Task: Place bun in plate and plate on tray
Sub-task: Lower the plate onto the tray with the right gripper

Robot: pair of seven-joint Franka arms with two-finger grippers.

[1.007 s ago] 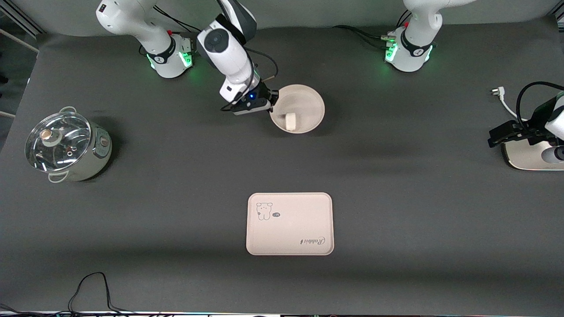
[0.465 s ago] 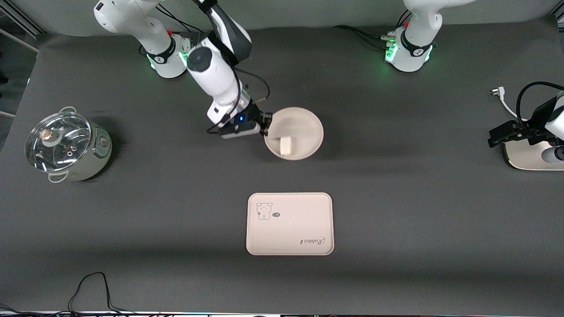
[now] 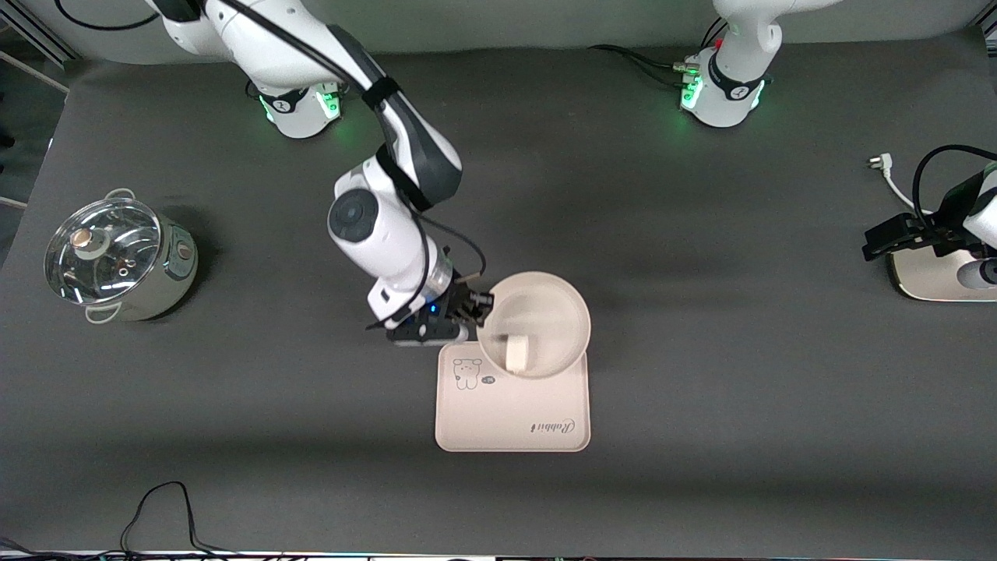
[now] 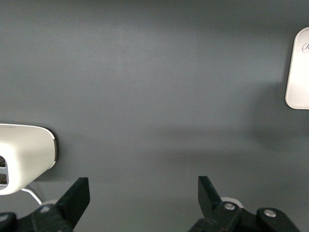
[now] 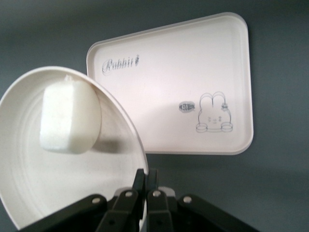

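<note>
My right gripper is shut on the rim of the round cream plate and holds it tilted in the air over the tray's edge that faces the robots. The white bun lies in the plate, slid toward its low side. In the right wrist view the fingers pinch the plate's rim, with the bun inside. The cream-pink tray with rabbit cartoon and "Rabbit" lettering lies on the table; it also shows in the right wrist view. My left gripper is open and waits at the left arm's end of the table.
A small cream electric pot with a glass lid stands at the right arm's end. A white device with a white cable sits under the left gripper. A black cable lies near the front edge. The tray's corner shows in the left wrist view.
My right gripper has carried the plate with the bun from near the robots toward the front camera, to over the tray's edge. The left arm has not moved.
</note>
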